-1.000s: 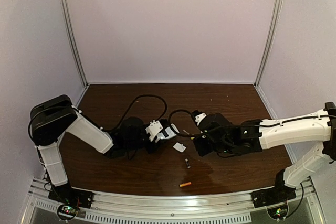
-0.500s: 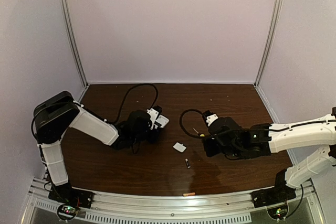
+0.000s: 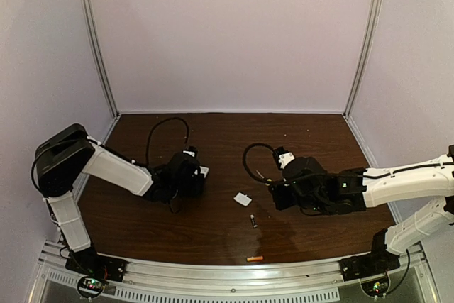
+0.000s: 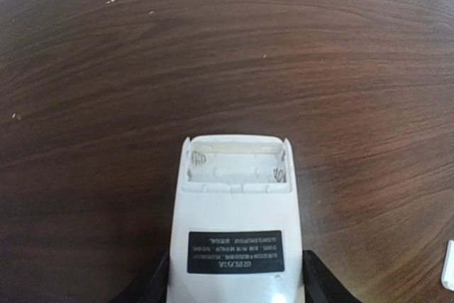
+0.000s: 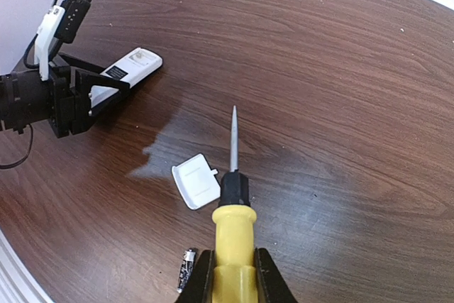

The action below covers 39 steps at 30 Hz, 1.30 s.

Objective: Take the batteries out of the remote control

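my left gripper (image 4: 236,283) is clamped on the remote control (image 4: 237,211), one dark finger pressed against each long side, label side up. the battery bay at its far end lies open and i see only bare springs inside. whether the remote rests on the table (image 5: 319,69) or hangs just above it i cannot tell. my right gripper (image 5: 234,274) is closed tight on the yellow handle of the screwdriver (image 5: 234,204), whose thin shaft points away from me over the wood, its tip touching nothing. just left of the shaft lies the small white cover piece (image 5: 195,182), flat on the table. the dark battery (image 5: 188,269) lies near it, toward the near edge, beside my right fingers. the orange battery (image 3: 254,258) lies farther off, close to the front rail, well apart from the remote.
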Motion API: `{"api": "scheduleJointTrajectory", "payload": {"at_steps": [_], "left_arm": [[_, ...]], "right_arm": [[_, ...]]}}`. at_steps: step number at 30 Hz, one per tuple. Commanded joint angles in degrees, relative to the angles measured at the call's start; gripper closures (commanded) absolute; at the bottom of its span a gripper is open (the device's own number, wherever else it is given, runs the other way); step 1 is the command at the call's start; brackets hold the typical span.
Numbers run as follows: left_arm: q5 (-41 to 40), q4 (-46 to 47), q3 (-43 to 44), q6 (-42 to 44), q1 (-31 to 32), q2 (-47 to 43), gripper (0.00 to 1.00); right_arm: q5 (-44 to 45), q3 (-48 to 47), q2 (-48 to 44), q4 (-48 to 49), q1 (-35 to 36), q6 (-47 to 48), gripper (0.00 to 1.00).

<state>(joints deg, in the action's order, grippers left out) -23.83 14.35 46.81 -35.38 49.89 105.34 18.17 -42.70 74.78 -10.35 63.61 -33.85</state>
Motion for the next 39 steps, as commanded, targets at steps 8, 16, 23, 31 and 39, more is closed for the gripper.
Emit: {"api": "scheduleJointTrajectory", "payload": {"at_steps": [8, 16, 23, 31, 39], "left_arm": [[-8.5, -9.7, -6.5, -17.0, 9.6, -10.5, 1.0], [-18.6, -18.7, -3.9, -34.5, 17.7, -6.6, 1.0], [-18.7, -21.3, -1.0, -38.0, 18.2, -2.5, 0.91], [-18.6, -22.4, -0.6, -39.9, 18.9, -1.2, 0.47], [-19.2, -24.9, 0.9, -39.3, 19.5, -1.4, 0.27]], "right_arm": [[-0.8, 1.7, 0.7, 4.2, -0.2, -0.8, 1.0], [-0.5, 5.1, -1.4, 5.3, -0.2, -0.2, 1.0], [-0.4, 6.8, -3.8, 5.1, -0.2, 0.7, 1.0], [-0.3, 9.4, -7.9, 5.5, -0.2, 1.0, 1.0], [-0.2, 11.2, -11.1, 5.4, -0.2, 0.9, 1.0]]}}
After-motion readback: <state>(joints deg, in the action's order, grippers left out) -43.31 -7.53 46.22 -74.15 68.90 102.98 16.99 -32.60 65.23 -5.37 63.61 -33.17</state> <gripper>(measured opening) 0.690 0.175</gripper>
